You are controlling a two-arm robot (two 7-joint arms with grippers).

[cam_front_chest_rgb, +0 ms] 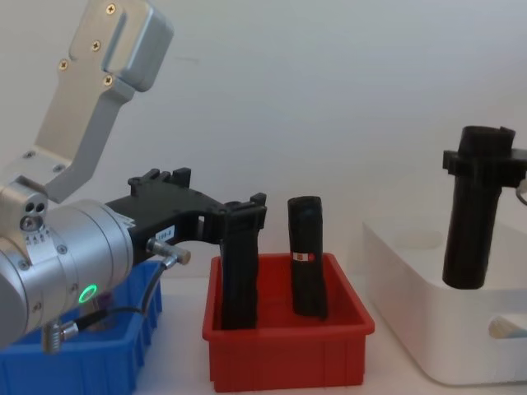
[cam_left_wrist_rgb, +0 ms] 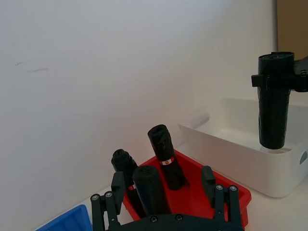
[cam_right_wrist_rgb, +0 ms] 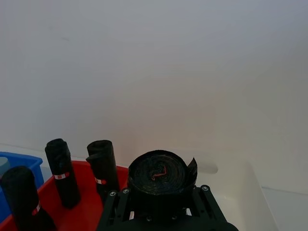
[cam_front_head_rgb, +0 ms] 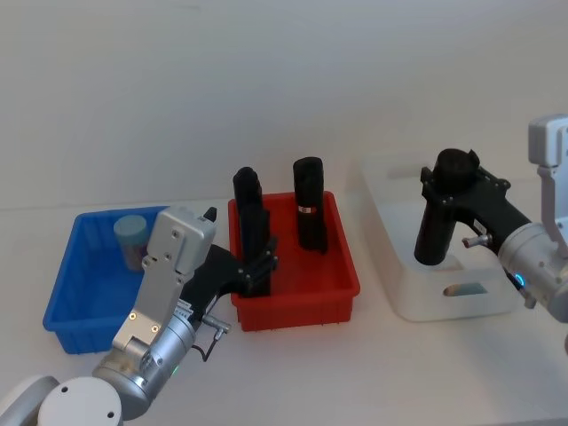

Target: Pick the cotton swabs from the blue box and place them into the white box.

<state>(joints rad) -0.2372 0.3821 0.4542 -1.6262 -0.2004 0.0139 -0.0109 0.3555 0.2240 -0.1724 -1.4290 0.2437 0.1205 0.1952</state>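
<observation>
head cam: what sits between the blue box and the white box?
The red bin, holding upright black rolls; the left hand reaches over its near-left corner in the head view.

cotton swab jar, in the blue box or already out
In. The cotton swab jar stands upright in the blue box, teal lid up, untouched by either gripper.

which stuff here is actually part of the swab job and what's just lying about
Job:
cotton swabs jar, in the blue box
blue box
white box

Not the job:
red bin
black rolls: three in the red bin, left gripper around one; another held by right gripper over the white box
</observation>
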